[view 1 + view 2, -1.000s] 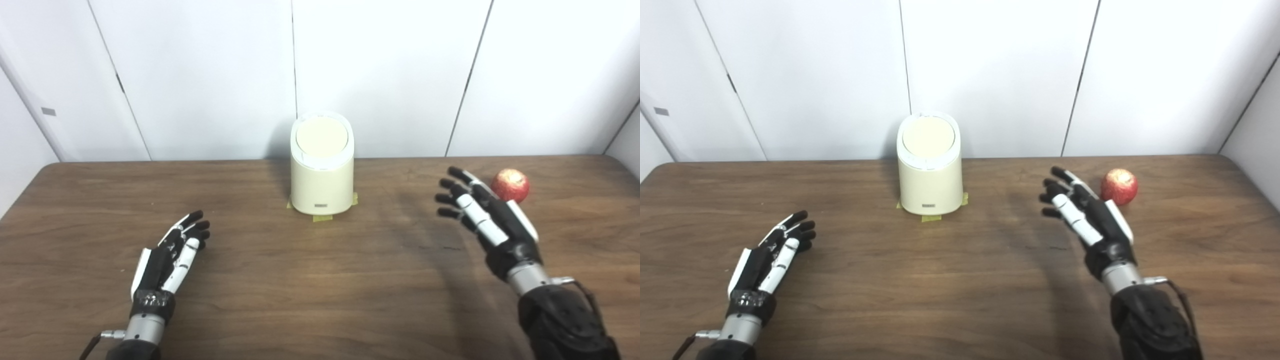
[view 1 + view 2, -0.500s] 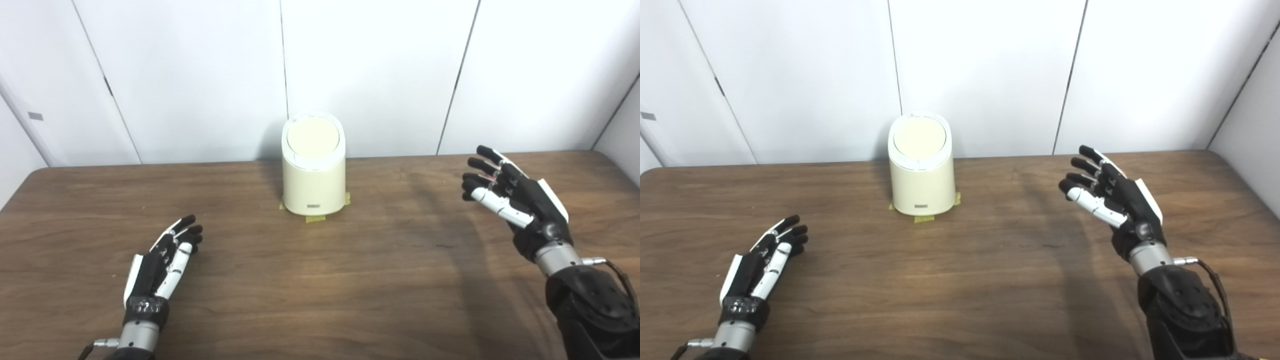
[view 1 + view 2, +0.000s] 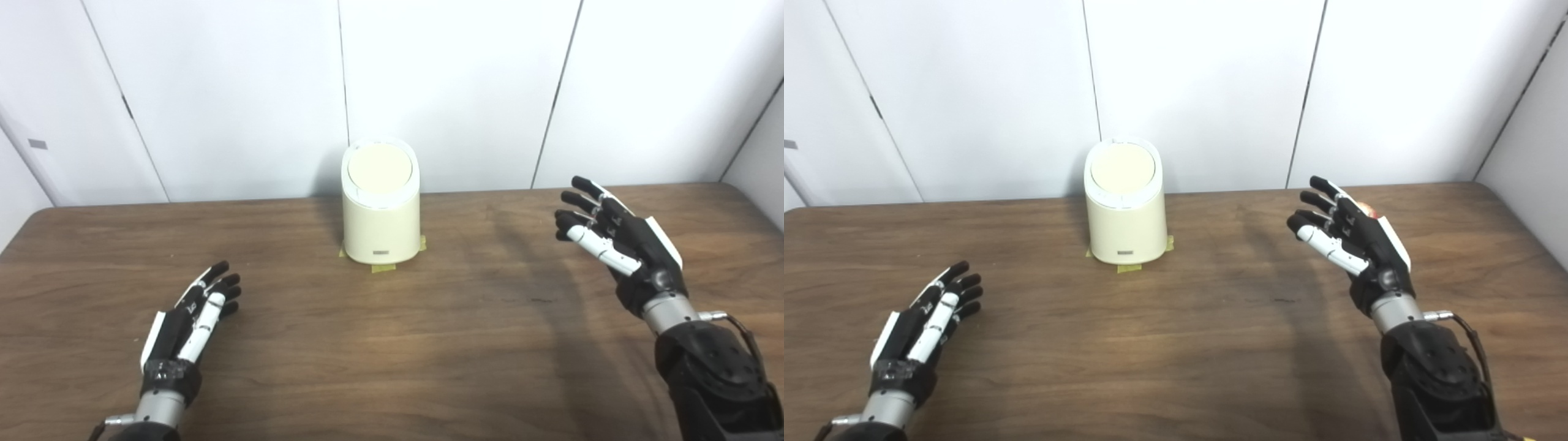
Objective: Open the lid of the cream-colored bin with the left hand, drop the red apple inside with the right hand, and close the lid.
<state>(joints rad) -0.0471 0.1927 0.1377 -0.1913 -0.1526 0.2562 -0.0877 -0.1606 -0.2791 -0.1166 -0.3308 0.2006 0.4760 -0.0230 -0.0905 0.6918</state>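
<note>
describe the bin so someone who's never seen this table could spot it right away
On the brown wooden table, look to the far edge by the white wall panels. The cream-colored bin stands upright there, near the middle, on bits of yellow tape. It is the only container, oval and pale, with a round lid shut on its slanted top.

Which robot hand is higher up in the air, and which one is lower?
The right hand is up in the air, fingers spread, right of the bin. The left hand is in the air too, but lower.

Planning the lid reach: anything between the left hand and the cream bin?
Nothing. Both eye views show only bare wooden table between the left hand and the cream-colored bin.
</note>
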